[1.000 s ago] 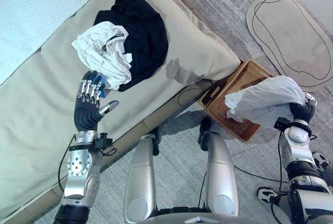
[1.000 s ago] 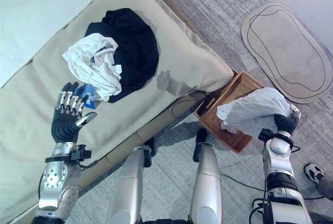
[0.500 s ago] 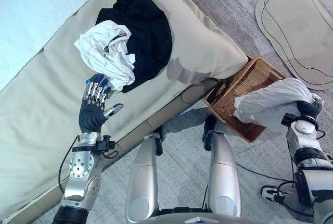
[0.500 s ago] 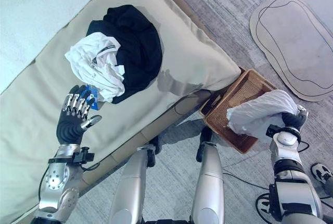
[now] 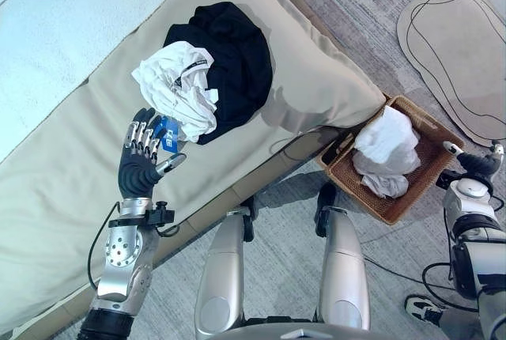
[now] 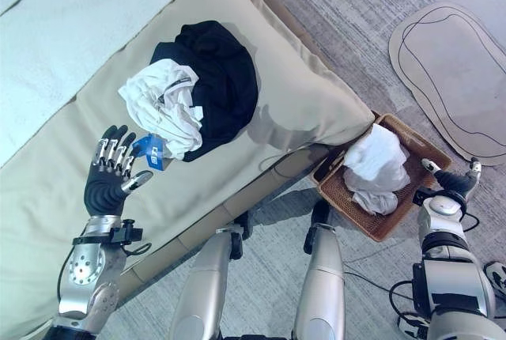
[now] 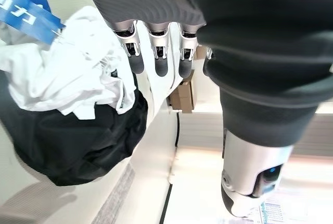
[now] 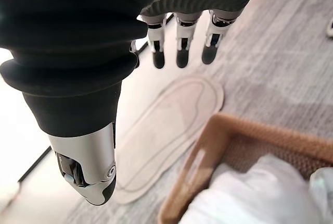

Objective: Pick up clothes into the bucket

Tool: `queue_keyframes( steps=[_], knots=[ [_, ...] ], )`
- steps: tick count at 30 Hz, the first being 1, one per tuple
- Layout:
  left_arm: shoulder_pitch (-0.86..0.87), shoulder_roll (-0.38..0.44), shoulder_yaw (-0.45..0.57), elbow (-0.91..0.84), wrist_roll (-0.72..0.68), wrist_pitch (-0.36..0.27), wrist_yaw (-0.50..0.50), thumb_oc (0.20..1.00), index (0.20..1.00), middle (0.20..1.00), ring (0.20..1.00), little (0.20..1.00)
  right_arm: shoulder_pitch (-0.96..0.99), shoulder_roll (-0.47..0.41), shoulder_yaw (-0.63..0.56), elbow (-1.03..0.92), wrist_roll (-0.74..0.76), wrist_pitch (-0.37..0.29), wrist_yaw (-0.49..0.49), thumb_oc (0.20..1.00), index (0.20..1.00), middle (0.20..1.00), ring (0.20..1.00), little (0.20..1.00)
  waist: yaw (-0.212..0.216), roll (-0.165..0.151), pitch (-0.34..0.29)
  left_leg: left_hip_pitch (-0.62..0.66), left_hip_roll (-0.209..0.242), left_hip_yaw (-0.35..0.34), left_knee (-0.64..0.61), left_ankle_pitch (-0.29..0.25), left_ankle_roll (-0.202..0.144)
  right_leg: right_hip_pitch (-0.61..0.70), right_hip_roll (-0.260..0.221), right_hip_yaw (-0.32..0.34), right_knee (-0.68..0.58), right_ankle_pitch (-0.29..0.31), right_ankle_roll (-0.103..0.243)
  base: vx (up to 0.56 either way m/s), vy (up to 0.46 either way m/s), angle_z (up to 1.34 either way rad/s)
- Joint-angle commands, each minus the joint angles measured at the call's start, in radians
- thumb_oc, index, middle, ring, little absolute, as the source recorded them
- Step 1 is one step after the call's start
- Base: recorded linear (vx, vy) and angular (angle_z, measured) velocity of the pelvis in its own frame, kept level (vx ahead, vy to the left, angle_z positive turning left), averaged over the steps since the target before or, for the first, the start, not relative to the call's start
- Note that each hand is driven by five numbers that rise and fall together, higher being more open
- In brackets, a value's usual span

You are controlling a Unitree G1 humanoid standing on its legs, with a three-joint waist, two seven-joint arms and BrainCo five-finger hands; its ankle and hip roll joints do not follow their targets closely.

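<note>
The right robot hand (image 6: 452,179) has just let go; the white garment (image 6: 371,166) now lies in the wicker basket (image 6: 411,209). Both it and the left robot hand (image 5: 141,168) are spread and empty, leaving the white shirt (image 5: 178,95) and black garment (image 5: 237,59) on the bed (image 5: 47,190).

Silver arms, dark ribbed wrist covers

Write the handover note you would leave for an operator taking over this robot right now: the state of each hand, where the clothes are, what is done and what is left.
Left hand: open, raised over the bed, just short of the white garment.
Right hand: open, holds nothing, beside the wicker basket on the floor.
Done: one white garment in the basket.
Left: the white garment with a blue tag and the black garment beneath it lie bunched together on the bed; both have yet to go into the basket.
</note>
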Motion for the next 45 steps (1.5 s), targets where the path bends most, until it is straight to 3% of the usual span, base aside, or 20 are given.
queue_keyframes(
  steps=[1, 5, 10, 11, 12, 17, 18, 22, 24, 25, 26, 27, 32, 35, 39, 45],
  knots=[
    [0.018, -0.01, 0.024, -0.031, -0.001, -0.044, 0.017, 1.0, 1.0, 1.0, 1.0, 1.0, -0.013, -0.013, 0.04, 0.025, -0.009, -0.008, -0.045, 1.0, 1.0, 1.0, 1.0, 1.0, -0.027, -0.024, -0.041, -0.009, -0.002, -0.011, 0.003, -0.015, 0.01, 0.045, -0.005, 0.003, -0.081, 0.087, 0.047, 0.0, 0.0, 0.0],
    [0.006, -0.016, 0.033, -0.001, 0.015, -0.051, 0.028, 1.0, 1.0, 1.0, 1.0, 1.0, 0.024, 0.015, 0.036, -0.031, -0.019, -0.02, -0.056, 1.0, 1.0, 1.0, 1.0, 1.0, -0.027, -0.03, -0.043, 0.024, -0.006, -0.016, -0.019, -0.007, 0.01, 0.084, -0.01, -0.007, -0.108, 0.095, 0.053, 0.0, 0.0, 0.0],
    [-0.026, -0.01, 0.063, 0.153, 0.187, -0.049, 0.113, 1.0, 1.0, 1.0, 1.0, 1.0, 0.273, 0.133, 0.0, -0.489, -0.075, -0.104, -0.022, 1.0, 1.0, 1.0, 1.0, 1.0, -0.036, -0.059, -0.042, 0.103, -0.012, -0.039, -0.097, 0.025, 0.007, 0.186, -0.027, -0.043, -0.191, 0.134, 0.073, 0.06, -0.013, 0.06],
    [-0.026, -0.009, 0.061, 0.154, 0.188, -0.05, 0.114, 1.0, 1.0, 1.0, 1.0, 1.0, 0.278, 0.135, -0.003, -0.494, -0.077, -0.102, -0.023, 1.0, 1.0, 1.0, 1.0, 1.0, -0.036, -0.06, -0.041, 0.106, -0.012, -0.04, -0.1, 0.026, 0.007, 0.19, -0.028, -0.045, -0.193, 0.135, 0.074, 0.07, -0.011, 0.15],
    [-0.05, -0.017, 0.065, 0.237, 0.213, -0.036, 0.126, 1.0, 1.0, 1.0, 1.0, 1.0, 0.35, 0.173, -0.009, -0.623, -0.084, -0.131, 0.025, 1.0, 1.0, 1.0, 1.0, 1.0, -0.038, -0.07, -0.044, 0.131, -0.015, -0.048, -0.138, 0.043, 0.004, 0.225, -0.035, -0.067, -0.225, 0.148, 0.081, 0.08, -0.01, 0.15],
    [-0.107, -0.015, 0.082, 0.352, 0.31, -0.021, 0.178, 1.0, 1.0, 1.0, 1.0, 1.0, 0.449, 0.231, 0.02, -0.811, -0.115, -0.17, 0.107, 1.0, 1.0, 1.0, 1.0, 1.0, -0.037, -0.09, -0.052, 0.18, -0.018, -0.062, -0.216, 0.073, 0.006, 0.284, -0.038, -0.095, -0.304, 0.183, 0.091, 0.08, 0.025, 0.24],
    [-0.138, -0.003, 0.085, 0.382, 0.392, -0.003, 0.224, 1.0, 1.0, 1.0, 1.0, 1.0, 0.49, 0.267, 0.047, -0.883, -0.083, -0.189, 0.163, 1.0, 1.0, 1.0, 1.0, 1.0, -0.039, -0.102, -0.061, 0.192, -0.021, -0.064, -0.248, 0.088, 0.002, 0.304, -0.034, -0.104, -0.345, 0.198, 0.095, 0.05, 0.019, 0.03],
    [-0.206, 0.031, 0.074, 0.447, 0.531, 0.029, 0.311, 1.0, 1.0, 1.0, 1.0, 1.0, 0.523, 0.298, 0.113, -0.932, -0.043, -0.195, 0.23, 1.0, 1.0, 1.0, 1.0, 1.0, -0.038, -0.121, -0.065, 0.184, -0.02, -0.072, -0.265, 0.104, -0.005, 0.314, -0.028, -0.119, -0.387, 0.211, 0.098, 0.05, 0.025, 0.02],
    [-0.298, 0.087, 0.045, 0.502, 0.695, 0.077, 0.392, 1.0, 1.0, 1.0, 1.0, 1.0, 0.524, 0.296, 0.195, -0.955, -0.083, -0.184, 0.248, 1.0, 1.0, 1.0, 1.0, 1.0, -0.042, -0.14, -0.054, 0.142, -0.019, -0.081, -0.231, 0.098, -0.004, 0.294, -0.022, -0.117, -0.383, 0.207, 0.093, 0.01, 0.031, 0.04],
    [-0.3, 0.088, 0.044, 0.504, 0.696, 0.076, 0.394, 1.0, 1.0, 1.0, 1.0, 1.0, 0.523, 0.297, 0.195, -0.954, -0.083, -0.185, 0.248, 1.0, 1.0, 1.0, 1.0, 1.0, -0.041, -0.14, -0.054, 0.139, -0.019, -0.081, -0.229, 0.097, -0.004, 0.292, -0.022, -0.117, -0.382, 0.207, 0.093, 0.0, 0.046, 0.11],
    [-0.362, 0.131, 0.026, 0.543, 0.797, 0.118, 0.442, 1.0, 1.0, 1.0, 1.0, 1.0, 0.512, 0.291, 0.24, -0.955, -0.112, -0.179, 0.249, 1.0, 1.0, 1.0, 1.0, 1.0, -0.047, -0.152, -0.043, 0.105, -0.019, -0.086, -0.193, 0.086, -0.003, 0.279, -0.019, -0.116, -0.377, 0.201, 0.089, 0.0, 0.024, 0.11],
    [-0.364, 0.131, 0.025, 0.545, 0.798, 0.117, 0.443, 1.0, 1.0, 1.0, 1.0, 1.0, 0.511, 0.291, 0.239, -0.954, -0.112, -0.179, 0.248, 1.0, 1.0, 1.0, 1.0, 1.0, -0.046, -0.152, -0.043, 0.103, -0.019, -0.086, -0.191, 0.085, -0.003, 0.278, -0.019, -0.116, -0.376, 0.201, 0.089, -0.01, 0.046, 0.09],
    [-0.504, 0.272, -0.04, 0.69, 1.014, 0.233, 0.574, 1.0, 1.0, 1.0, 1.0, 1.0, 0.507, 0.271, 0.292, -0.983, -0.148, -0.183, 0.255, 1.0, 1.0, 1.0, 1.0, 1.0, -0.082, -0.176, -0.024, 0.031, -0.003, -0.079, -0.135, 0.063, -0.006, 0.236, -0.008, -0.11, -0.387, 0.212, 0.095, -0.02, 0.049, -0.03],
    [-0.562, 0.317, -0.081, 0.763, 1.074, 0.284, 0.581, 1.0, 1.0, 1.0, 1.0, 1.0, 0.514, 0.26, 0.291, -0.987, -0.143, -0.188, 0.256, 1.0, 1.0, 1.0, 1.0, 1.0, -0.098, -0.184, -0.019, 0.009, 0.002, -0.07, -0.12, 0.057, -0.006, 0.213, -0.004, -0.098, -0.391, 0.22, 0.097, -0.01, 0.044, -0.06],
    [-0.612, 0.339, -0.099, 0.849, 1.079, 0.304, 0.587, 1.0, 1.0, 1.0, 1.0, 1.0, 0.515, 0.253, 0.283, -0.991, -0.146, -0.193, 0.246, 1.0, 1.0, 1.0, 1.0, 1.0, -0.115, -0.188, -0.018, -0.016, 0.003, -0.06, -0.102, 0.05, -0.006, 0.185, 0.0, -0.081, -0.388, 0.223, 0.097, -0.01, 0.047, -0.1],
    [-0.611, 0.349, -0.118, 0.871, 1.071, 0.257, 0.578, 1.0, 1.0, 1.0, 1.0, 1.0, 0.551, 0.239, 0.276, -1.019, -0.14, -0.203, 0.263, 1.0, 1.0, 1.0, 1.0, 1.0, -0.14, -0.182, -0.017, -0.041, 0.008, -0.033, -0.074, 0.036, -0.001, 0.142, 0.002, -0.044, -0.38, 0.227, 0.094, -0.01, 0.062, -0.19]
  ],
)
